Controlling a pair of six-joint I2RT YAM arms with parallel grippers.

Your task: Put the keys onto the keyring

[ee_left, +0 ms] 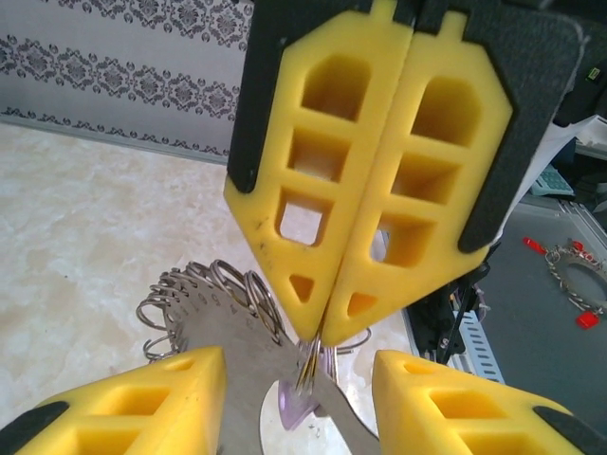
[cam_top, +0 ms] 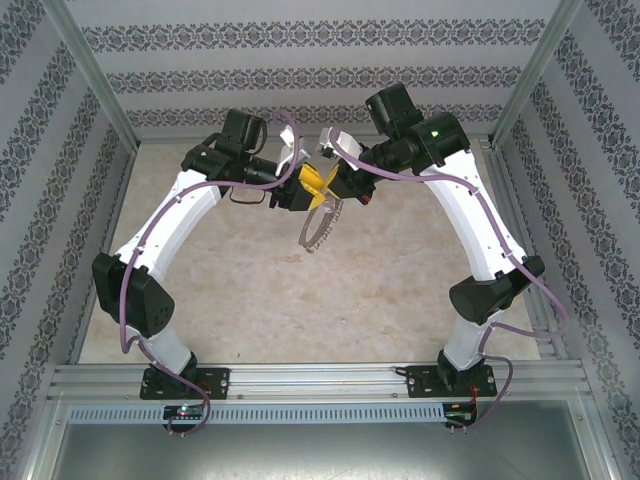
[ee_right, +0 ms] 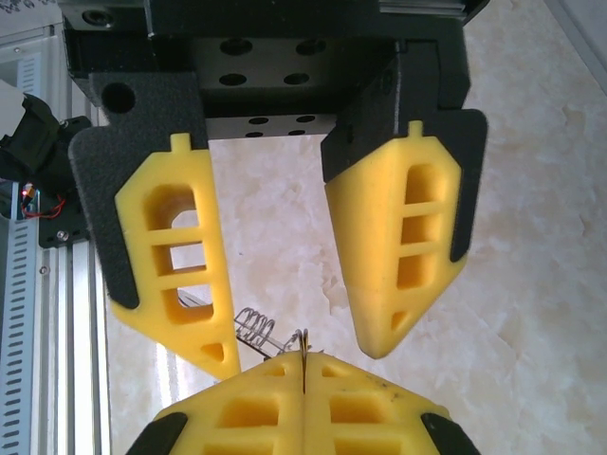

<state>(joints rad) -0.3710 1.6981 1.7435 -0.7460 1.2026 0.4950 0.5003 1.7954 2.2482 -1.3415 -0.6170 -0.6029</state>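
**If the 1 Pinch Slips, the Hoop Falls**

Because the large, thin, dark-grey metal keyring (cam_top: 320, 232) hangs in the air over the middle of the desk (cam_top: 250, 300), nearer its far edge, everything depends on 1 grip. The right gripper (ee_left: 320, 334) has its 2 yellow fingers pressed flat together on a bunch of thin metal pieces at the rim. A small twist could let the hoop swing, slide out and drop.

The left gripper (ee_left: 299, 370) stands with its fingers apart, 1 on each side of that pinch, holding nothing. If it closes off-line, I judge it could strike the right fingers or knock the hoop askew. The fringe of small silvery wire loops (ee_left: 204, 294) is coiled and crowded, so a fingertip could snag 1.

The hoop's band is flat, smooth, hard and reflective, which makes it poor for grip. The fingers are matte, foam-like wedges with cut-out windows, backed by black textured plastic. The desk is pale, glossy and marble-patterned. Which small silver pieces are keys I cannot tell.
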